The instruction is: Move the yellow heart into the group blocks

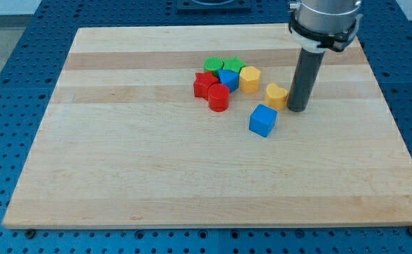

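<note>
The yellow heart [276, 94] lies right of the board's middle, a little apart from the group. My tip [297, 109] stands on the board right beside the heart's right side, touching or nearly touching it. The group sits to the heart's upper left: a yellow hexagon [249, 79], a blue block [228, 79], a green star [232, 65], a green block [213, 67], a red star [204, 85] and a red cylinder [219, 98]. A blue cube [263, 120] lies alone just below the heart.
The wooden board [121, 169] lies on a blue perforated table [8, 42]. The arm's grey mount [324, 21] hangs over the board's top right corner.
</note>
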You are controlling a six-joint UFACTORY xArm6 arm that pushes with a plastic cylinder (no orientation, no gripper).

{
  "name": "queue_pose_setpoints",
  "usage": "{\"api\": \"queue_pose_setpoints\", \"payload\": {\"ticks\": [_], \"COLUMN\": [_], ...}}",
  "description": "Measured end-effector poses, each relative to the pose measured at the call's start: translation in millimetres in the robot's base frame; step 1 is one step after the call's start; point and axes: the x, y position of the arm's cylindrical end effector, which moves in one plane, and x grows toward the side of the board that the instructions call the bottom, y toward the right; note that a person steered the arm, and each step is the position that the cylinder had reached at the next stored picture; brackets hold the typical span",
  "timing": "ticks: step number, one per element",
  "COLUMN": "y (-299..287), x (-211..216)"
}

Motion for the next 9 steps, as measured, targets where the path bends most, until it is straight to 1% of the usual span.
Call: {"api": "queue_pose_setpoints", "payload": {"ticks": [2,7,9], "y": [-10.4,-33.4,-33.8], "x": [-15.4,-15.8,-15.8]}}
